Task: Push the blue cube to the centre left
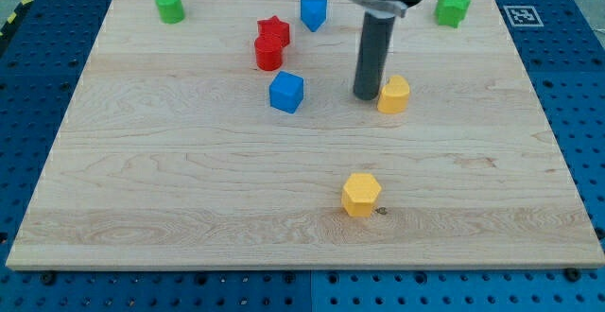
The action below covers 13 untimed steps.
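Observation:
The blue cube [286, 92] sits on the wooden board [170, 180] a little left of centre, in the upper half. My tip [367, 95] rests on the board to the cube's right, roughly a cube and a half away from it. The tip stands right beside the left side of a yellow block [394, 95]; I cannot tell if they touch. A second blue block [313, 13], pentagon-like, lies near the view's top, left of the rod.
A red star block [274, 31] and a red cylinder [268, 54] lie just above and left of the blue cube. Green blocks sit at the top left [170, 7] and top right [452, 9]. A yellow hexagonal block [361, 194] lies near the bottom centre.

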Motion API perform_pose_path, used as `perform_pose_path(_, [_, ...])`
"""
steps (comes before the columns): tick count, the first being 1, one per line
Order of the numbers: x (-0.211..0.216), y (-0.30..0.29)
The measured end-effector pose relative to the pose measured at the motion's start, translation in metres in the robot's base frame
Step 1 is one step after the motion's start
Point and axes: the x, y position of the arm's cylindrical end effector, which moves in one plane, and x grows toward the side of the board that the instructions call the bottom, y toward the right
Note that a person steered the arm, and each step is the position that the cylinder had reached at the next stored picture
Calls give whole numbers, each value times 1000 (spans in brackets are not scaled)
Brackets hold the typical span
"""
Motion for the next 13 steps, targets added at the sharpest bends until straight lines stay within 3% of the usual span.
perform_pose_path(2, [10, -126])
perform_pose_path(4, [7, -60])
perform_pose_path(5, [-9, -71])
perform_pose_path(7, [-12, -162])
perform_pose_path(9, [-39, -164])
perform_pose_path(11, [-21, -227])
perform_pose_path(13, [-64, -237])
